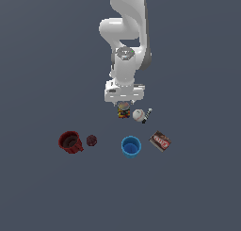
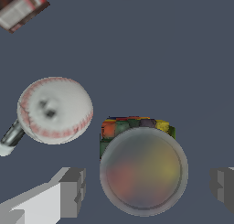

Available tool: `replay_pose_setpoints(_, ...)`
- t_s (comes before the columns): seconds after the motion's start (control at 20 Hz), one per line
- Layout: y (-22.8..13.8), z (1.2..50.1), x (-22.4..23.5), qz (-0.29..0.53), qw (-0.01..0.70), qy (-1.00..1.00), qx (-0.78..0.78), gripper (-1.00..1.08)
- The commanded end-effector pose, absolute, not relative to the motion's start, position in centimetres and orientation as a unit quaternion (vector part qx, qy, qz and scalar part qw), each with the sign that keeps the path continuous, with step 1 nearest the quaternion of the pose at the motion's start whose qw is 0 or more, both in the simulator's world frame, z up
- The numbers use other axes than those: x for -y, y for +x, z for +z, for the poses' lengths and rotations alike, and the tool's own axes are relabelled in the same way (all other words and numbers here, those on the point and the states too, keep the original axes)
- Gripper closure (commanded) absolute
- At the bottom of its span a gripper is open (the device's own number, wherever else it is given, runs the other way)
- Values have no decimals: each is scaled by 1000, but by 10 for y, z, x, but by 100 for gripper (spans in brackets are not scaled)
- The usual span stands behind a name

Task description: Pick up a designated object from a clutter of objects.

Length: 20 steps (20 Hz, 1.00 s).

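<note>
The candy jar (image 1: 124, 110) stands upright on the floor, with multicoloured pieces inside and a pale lid (image 2: 143, 172). My gripper (image 1: 124, 103) hangs straight above it, open. In the wrist view the gripper (image 2: 148, 189) has one finger (image 2: 72, 191) on each side of the jar, both apart from it. The white ball (image 1: 138, 114) lies just beside the jar toward the exterior view's right, and it also shows in the wrist view (image 2: 55, 109). A marker (image 1: 147, 115) lies against the ball's far side.
A blue cup (image 1: 131, 146) stands in front of the jar. A brown box (image 1: 160, 141) lies toward the exterior view's right. A red mug (image 1: 70, 142) and a dark reddish ball (image 1: 92, 140) sit toward the exterior view's left.
</note>
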<state>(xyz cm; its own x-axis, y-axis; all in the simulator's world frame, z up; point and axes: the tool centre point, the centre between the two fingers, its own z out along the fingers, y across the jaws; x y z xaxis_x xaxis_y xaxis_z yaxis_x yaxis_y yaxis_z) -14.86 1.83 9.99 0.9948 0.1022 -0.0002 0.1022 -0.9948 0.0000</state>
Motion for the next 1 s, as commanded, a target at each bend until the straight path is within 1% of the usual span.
replay_pose_setpoints(0.0,-149,93,-18,0,0,999,-51,-92)
replay_pose_setpoints(0.4,-150,64,-18,0,0,999,-51,-92)
replay_pose_setpoints(0.75,-149,58,-18,0,0,999,-51,-92)
replay_pose_setpoints(0.8,-149,58,-18,0,0,999,-51,108)
replay_pose_setpoints(0.95,-149,58,-18,0,0,999,-51,108)
